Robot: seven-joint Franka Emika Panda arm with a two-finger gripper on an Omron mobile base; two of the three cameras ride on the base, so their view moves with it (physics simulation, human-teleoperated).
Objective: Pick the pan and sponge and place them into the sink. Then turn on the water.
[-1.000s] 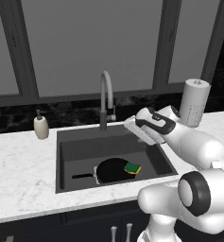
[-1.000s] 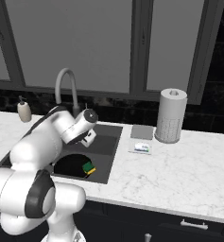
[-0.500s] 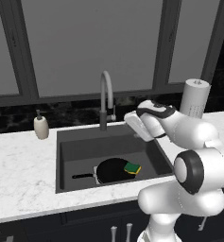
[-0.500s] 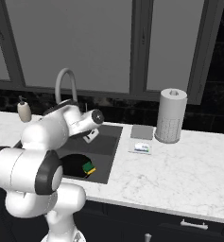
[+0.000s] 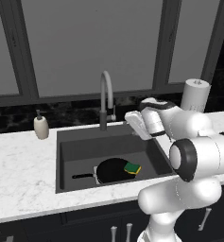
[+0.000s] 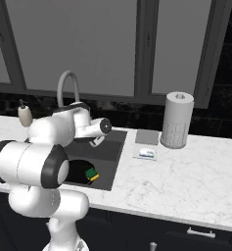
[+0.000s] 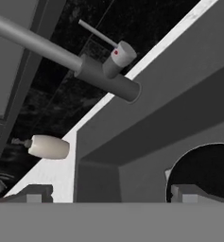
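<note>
The black pan point(image 5: 111, 171) lies on the floor of the dark grey sink point(image 5: 73, 146), its handle pointing left. The yellow and green sponge point(image 5: 132, 168) rests on the pan's right edge. Over the sink's back right part hovers my gripper point(image 5: 133, 122), open and empty, pointing left toward the base of the arched grey faucet point(image 5: 106, 97). In the hand view the gripper point(image 7: 111, 194) faces the faucet point(image 7: 108, 78) and its thin lever, with part of the pan point(image 7: 208, 170) at the lower right. No water runs from the spout. The right base view shows the gripper point(image 6: 95, 142) behind the sponge point(image 6: 91, 173).
A cream soap dispenser point(image 5: 41, 126) stands on the marble counter left of the sink. A paper towel roll point(image 6: 176, 120) stands at the back right, with a blue-and-white box point(image 6: 147, 152) and a grey square point(image 6: 147, 136) between it and the sink. Dark windows rise behind the counter.
The hand has edged right while the arm's upper links swung round. Jaws stayed open. Pan and sponge have not moved.
</note>
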